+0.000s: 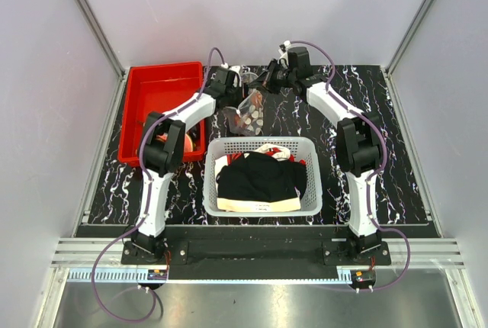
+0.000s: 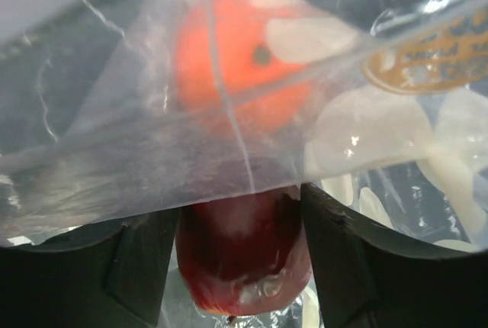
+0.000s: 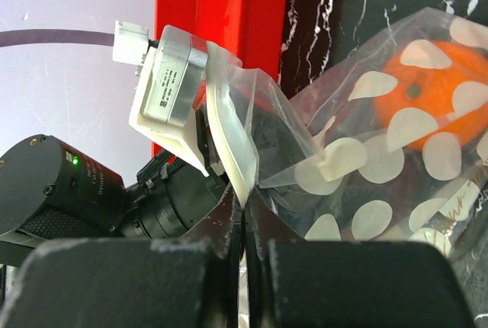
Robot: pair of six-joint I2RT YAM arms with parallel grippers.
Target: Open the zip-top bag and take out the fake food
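The clear zip-top bag [image 1: 250, 113] hangs between my two grippers above the dark marble mat, behind the basket. My right gripper [image 3: 245, 217] is shut on the bag's white zip strip [image 3: 229, 145] at the mouth; it also shows in the top view [image 1: 264, 82]. My left gripper [image 2: 242, 267] is pushed into the bag's mouth [image 1: 235, 90], its fingers open on either side of a dark red fruit [image 2: 244, 248]. An orange fruit [image 2: 229, 61] lies beyond it under the plastic film, which is printed with pale dots; both show in the right wrist view too [image 3: 427, 91].
A red bin [image 1: 156, 99] stands at the back left, with an orange-pink piece [image 1: 169, 142] in it beside the left arm's elbow. A white mesh basket [image 1: 314, 179] of black and white clothes [image 1: 259, 175] sits in the near middle, just in front of the bag.
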